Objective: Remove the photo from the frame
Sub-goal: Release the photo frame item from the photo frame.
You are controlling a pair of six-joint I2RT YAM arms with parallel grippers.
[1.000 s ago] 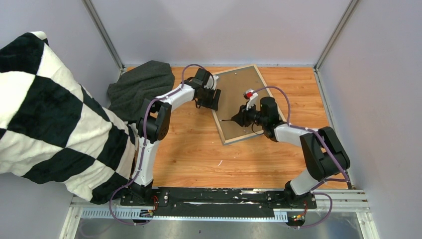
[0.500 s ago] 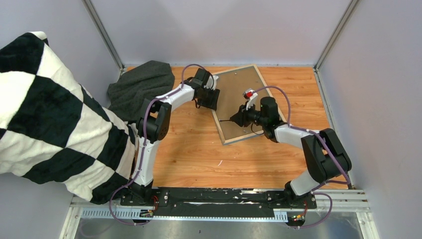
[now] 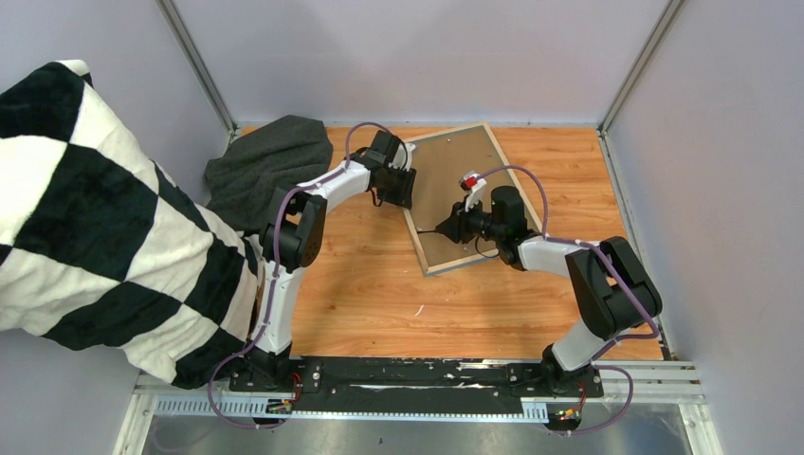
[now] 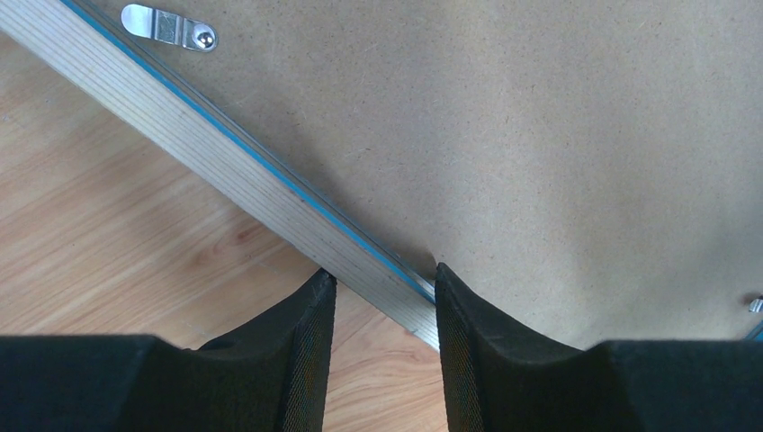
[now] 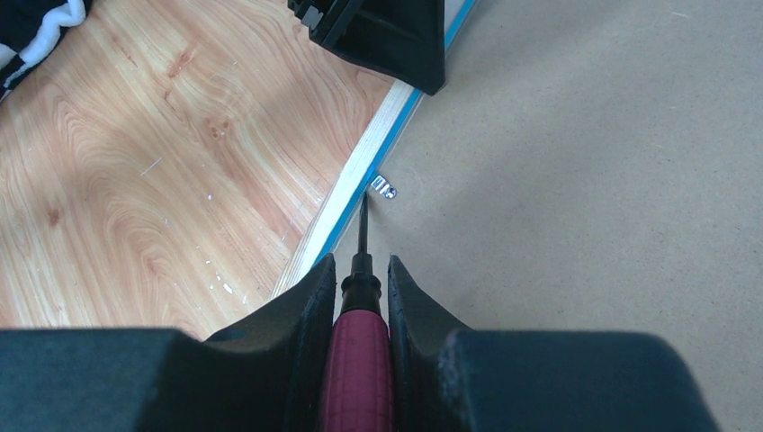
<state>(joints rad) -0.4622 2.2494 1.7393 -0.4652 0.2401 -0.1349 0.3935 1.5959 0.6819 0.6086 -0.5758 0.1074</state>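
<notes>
The frame (image 3: 465,261) lies face down on the wooden table, its brown backing board (image 3: 446,175) facing up. The photo is hidden under that board. My left gripper (image 3: 403,190) stands at the frame's left side. In the left wrist view its jaws (image 4: 381,274) pinch the pale wood rail (image 4: 225,157), one finger on the outer edge and one on the board side. My right gripper (image 5: 360,265) is shut on a screwdriver (image 5: 358,351) with a magenta handle. The tip points at a small metal clip (image 5: 384,187) by the blue inner edge.
A dark grey cloth (image 3: 270,161) is bunched at the back left of the table. A black and white checked blanket (image 3: 95,218) hangs at the left. Another metal clip (image 4: 171,27) sits on the board near the rail. Grey walls close in the back and both sides.
The left jaws have narrowed onto the frame's rail. The right gripper, still holding the screwdriver, has shifted slightly left towards the clip.
</notes>
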